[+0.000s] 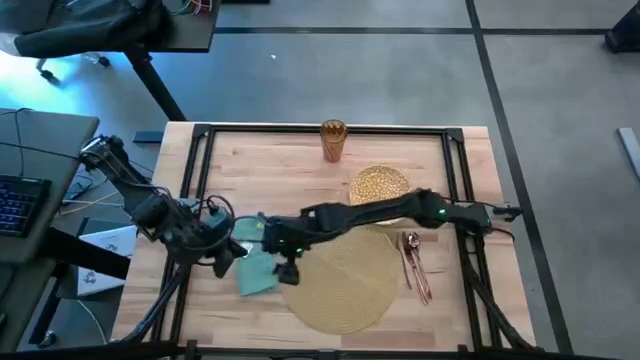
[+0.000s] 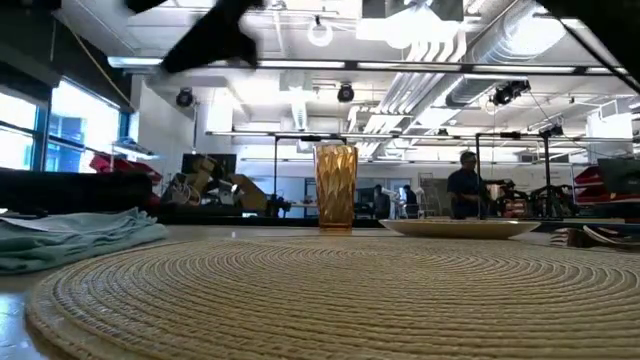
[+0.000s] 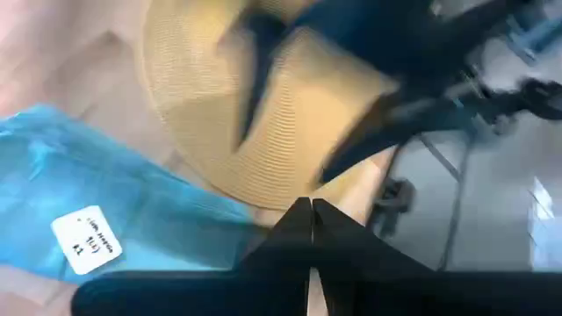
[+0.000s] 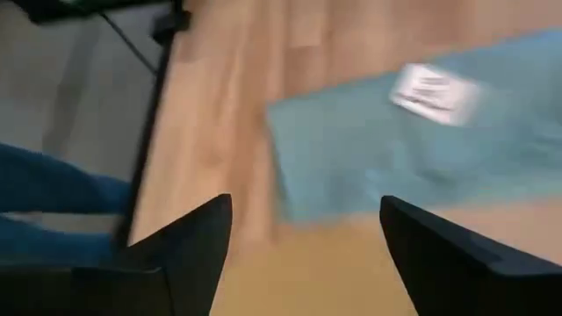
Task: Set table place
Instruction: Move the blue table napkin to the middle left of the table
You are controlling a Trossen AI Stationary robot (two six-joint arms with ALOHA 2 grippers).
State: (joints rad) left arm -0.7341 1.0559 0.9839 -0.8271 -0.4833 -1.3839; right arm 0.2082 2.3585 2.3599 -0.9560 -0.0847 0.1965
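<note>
Light-wood butcher-block surface (image 1: 290,160) with a black rail frame fills the high view, grey floor around it and a grey desk with a keyboard (image 1: 20,205) off its left edge. Farthest left on the wood, the left gripper (image 1: 228,258) sits low by the near-left rail, its fingers (image 3: 303,219) pressed together on nothing, as the left wrist view shows. Just beside it lies the crumpled teal cloth napkin (image 1: 255,272) with a white tag, touching the left edge of the large round woven pale-gold placemat (image 1: 345,280). The right arm reaches across from the right so that the right gripper (image 1: 288,272) hangs over the napkin's right side, at the placemat's rim — its fingers (image 4: 189,241) are spread wide and empty in the right wrist view.

Behind the placemat stands the ribbed amber cup (image 1: 333,140), upright and well apart; nearer, the smaller glittery gold plate (image 1: 379,184) overlaps the placemat's far edge, partly under the arm. Right of the placemat lie the metal utensils (image 1: 414,266), close together.

The napkin looks light and limp — it will likely sag and drag, so a pinch on a raised fold or corner seems the best hold. The cup is probably rigid and slick, best taken around its middle.
</note>
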